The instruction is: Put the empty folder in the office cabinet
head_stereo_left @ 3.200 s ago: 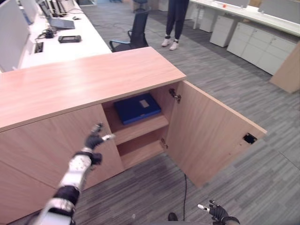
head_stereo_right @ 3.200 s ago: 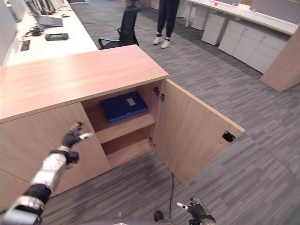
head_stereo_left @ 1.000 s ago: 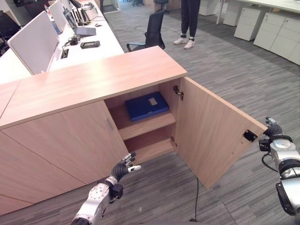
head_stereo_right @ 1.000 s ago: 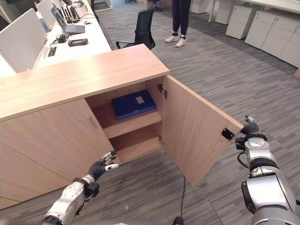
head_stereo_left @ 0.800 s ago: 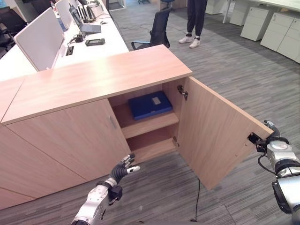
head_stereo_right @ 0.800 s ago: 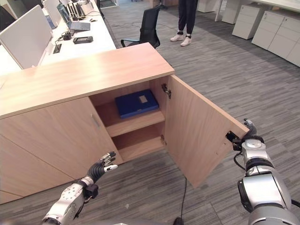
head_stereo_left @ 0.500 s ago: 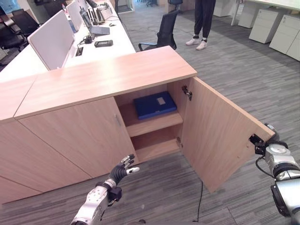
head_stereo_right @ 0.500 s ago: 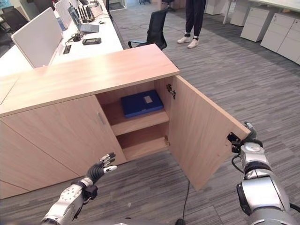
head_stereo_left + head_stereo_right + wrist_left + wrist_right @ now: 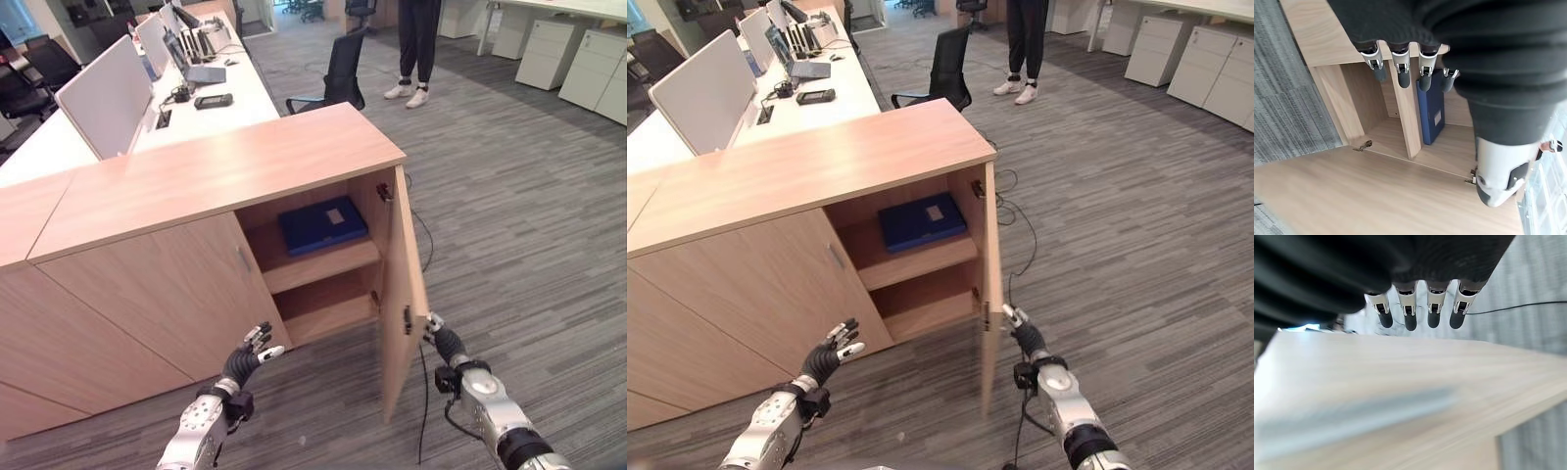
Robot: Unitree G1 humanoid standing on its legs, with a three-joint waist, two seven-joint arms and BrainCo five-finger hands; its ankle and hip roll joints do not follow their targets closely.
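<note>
The cabinet door had swung half shut under the right hand's straight fingers, the folder already shelved, left hand open.

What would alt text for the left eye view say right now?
The right hand rests straight fingers against the outer face of the half-open cabinet door. A blue folder lies flat on the upper shelf inside, and the open left hand hovers over the carpet before the cabinet.
</note>
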